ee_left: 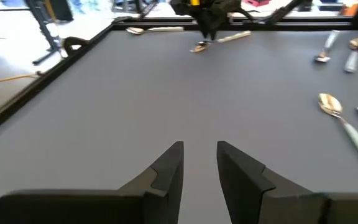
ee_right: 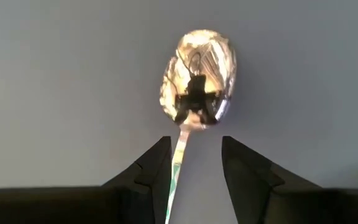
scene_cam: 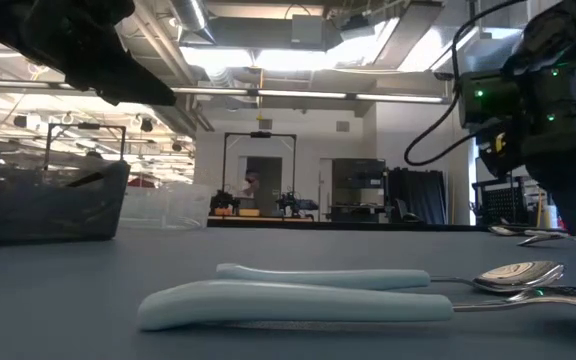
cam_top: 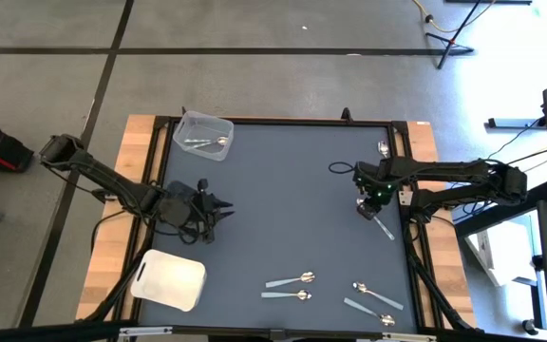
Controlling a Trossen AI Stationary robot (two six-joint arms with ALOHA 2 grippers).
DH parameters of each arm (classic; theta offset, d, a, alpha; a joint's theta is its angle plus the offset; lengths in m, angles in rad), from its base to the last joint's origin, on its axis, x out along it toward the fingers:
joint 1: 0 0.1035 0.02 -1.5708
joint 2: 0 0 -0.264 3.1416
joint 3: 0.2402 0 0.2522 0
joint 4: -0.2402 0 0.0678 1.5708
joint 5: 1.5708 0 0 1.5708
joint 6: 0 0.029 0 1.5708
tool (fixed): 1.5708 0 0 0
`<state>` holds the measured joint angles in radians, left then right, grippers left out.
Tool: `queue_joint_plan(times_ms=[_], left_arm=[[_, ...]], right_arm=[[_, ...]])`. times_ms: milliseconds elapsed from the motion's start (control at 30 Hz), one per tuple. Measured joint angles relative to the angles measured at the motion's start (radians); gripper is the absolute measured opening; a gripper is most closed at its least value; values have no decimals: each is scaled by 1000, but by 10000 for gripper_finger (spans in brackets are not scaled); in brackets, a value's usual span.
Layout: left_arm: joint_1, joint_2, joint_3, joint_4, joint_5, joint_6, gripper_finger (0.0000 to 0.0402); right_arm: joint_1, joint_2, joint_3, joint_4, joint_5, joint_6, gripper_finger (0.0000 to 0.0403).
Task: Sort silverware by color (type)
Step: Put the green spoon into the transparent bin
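Observation:
A shiny spoon with a pale handle (cam_top: 385, 229) lies flat on the grey mat at the right. Its bowl (ee_right: 197, 78) faces up. My right gripper (cam_top: 364, 211) points down over it, open. Its fingers (ee_right: 157, 165) stand on either side of the handle (ee_right: 178, 163), just behind the bowl. My left gripper (cam_top: 218, 211) hovers over the mat's left part, open with a narrow gap (ee_left: 199, 146) and nothing between the fingers. In the left wrist view the same spoon (ee_left: 219, 39) shows far off under the right arm.
A clear tub (cam_top: 202, 135) with silver spoons in it stands at the far left. A white tray (cam_top: 169, 280) lies at the near left. Several pale-handled spoons (cam_top: 290, 281) (cam_top: 378, 296) lie near the front edge. Another spoon (cam_top: 384, 148) rests on the mat just inside the frame at the far right.

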<state>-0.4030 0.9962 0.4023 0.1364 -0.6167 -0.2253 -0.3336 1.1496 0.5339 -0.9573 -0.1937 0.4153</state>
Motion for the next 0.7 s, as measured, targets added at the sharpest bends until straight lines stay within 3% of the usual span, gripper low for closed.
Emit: queue_joint_plan(times_ms=[267, 533, 700], left_arm=[[0, 0, 0, 0, 24, 0, 92], [0, 0, 0, -4, 34, 0, 92], [0, 0, 0, -4, 32, 0, 92]], right_arm=[[0, 1, -8, 48, -1, 42, 129], [0, 105, -7, 92, 10, 48, 128], [0, 152, -2, 91, 10, 1, 83]])
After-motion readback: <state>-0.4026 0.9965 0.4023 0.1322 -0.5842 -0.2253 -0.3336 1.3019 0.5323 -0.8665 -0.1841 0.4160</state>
